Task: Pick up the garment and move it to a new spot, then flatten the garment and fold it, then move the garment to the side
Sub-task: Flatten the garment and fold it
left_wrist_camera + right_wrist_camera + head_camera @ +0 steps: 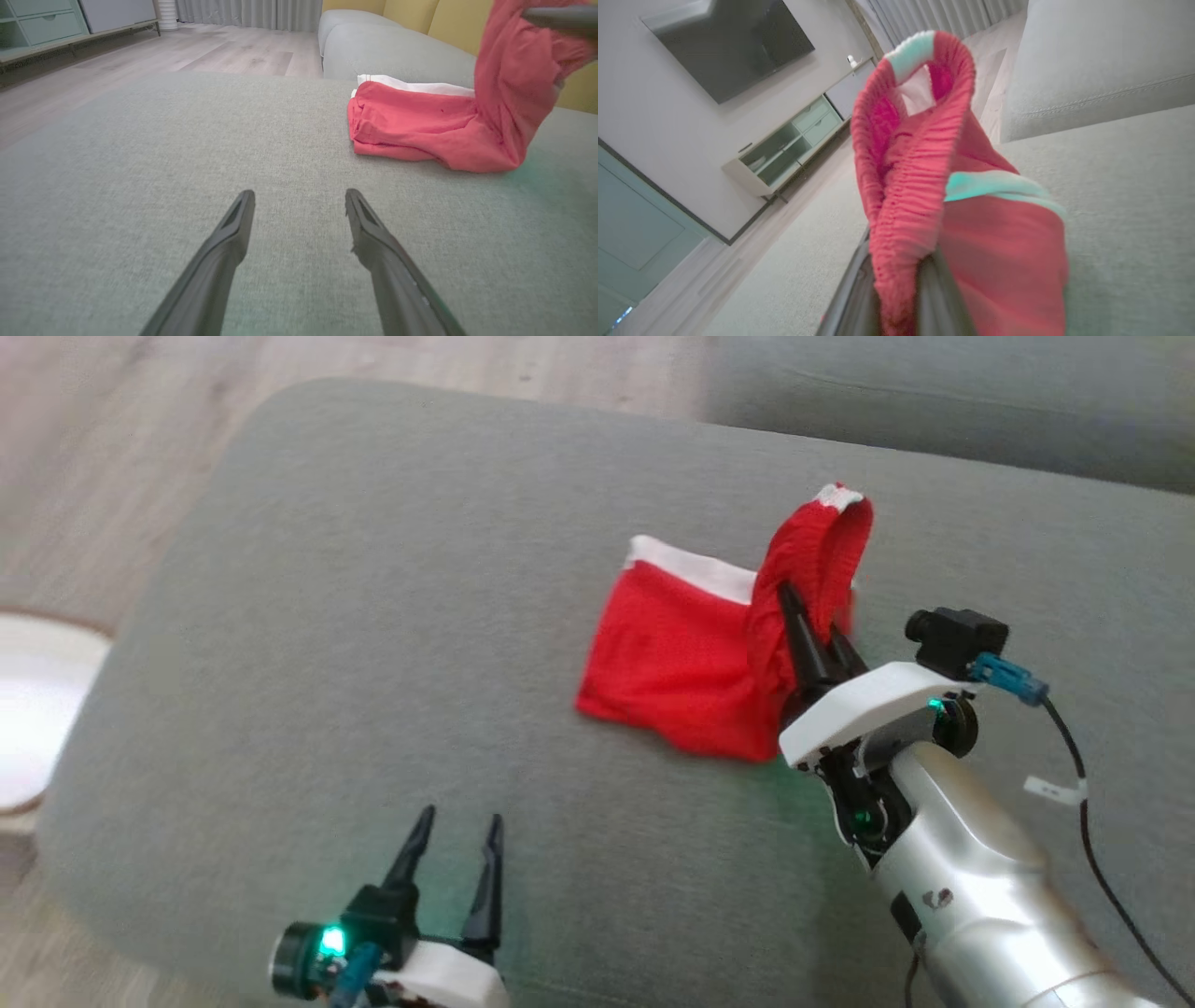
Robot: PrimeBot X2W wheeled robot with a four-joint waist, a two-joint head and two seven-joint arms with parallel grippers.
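The garment (681, 663) is a pair of red shorts with white trim, lying on a grey cushion (373, 616). My right gripper (812, 616) is shut on its gathered waistband and holds that edge raised above the cushion. In the right wrist view the ribbed waistband (906, 196) is pinched between the two dark fingers. From the left wrist view the garment (420, 126) lies flat at the upper right, its right edge pulled upward. My left gripper (453, 845) is open over bare cushion at the near left, its fingers (224, 247) spread apart.
A second grey cushion (934, 392) lies behind at the upper right. The wooden floor (112, 439) runs along the left, with a pale round object (37, 709) at the left edge. A black cable (1083, 803) trails from my right wrist.
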